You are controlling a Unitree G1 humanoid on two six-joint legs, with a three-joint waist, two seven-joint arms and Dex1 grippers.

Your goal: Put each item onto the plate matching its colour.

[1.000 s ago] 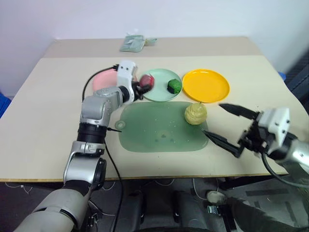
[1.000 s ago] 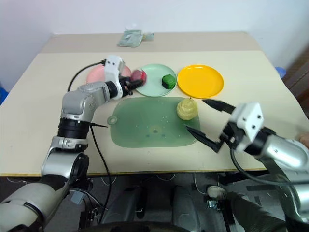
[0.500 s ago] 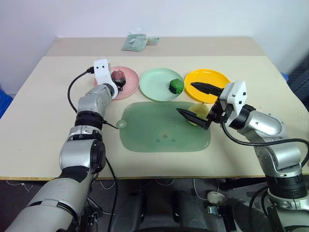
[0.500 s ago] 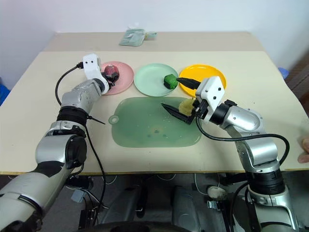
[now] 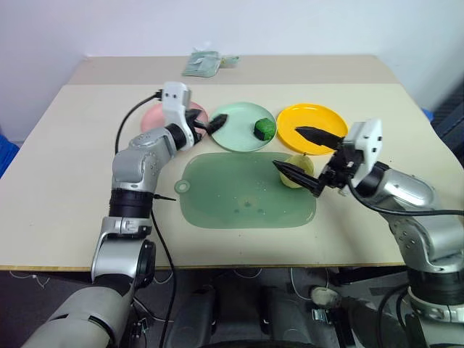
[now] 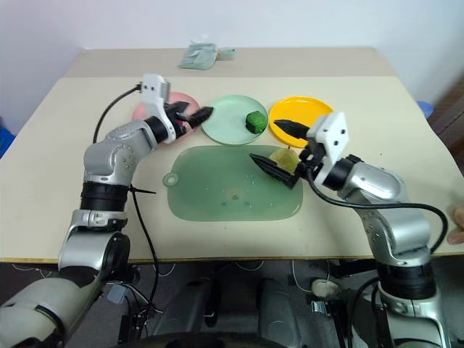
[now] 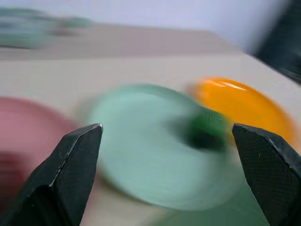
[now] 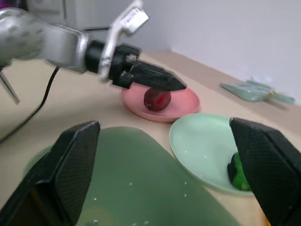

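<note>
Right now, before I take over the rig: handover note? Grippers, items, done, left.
Left gripper: open, empty, over the gap between the pink plate and the mint plate.
Right gripper: open, fingers above the yellow lump, not touching it.
Red lump lies on the pink plate, green chunk on the mint plate: done.
Left: yellow lump, at the green mat's edge, goes onto the yellow plate.

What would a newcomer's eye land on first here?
Probably the row of three plates: pink plate with the red lump, green plate with the green chunk, and the bare yellow plate. Next, the open right gripper hovering above the yellow lump on the green mat, while the open left gripper hangs between pink and green plates.
</note>
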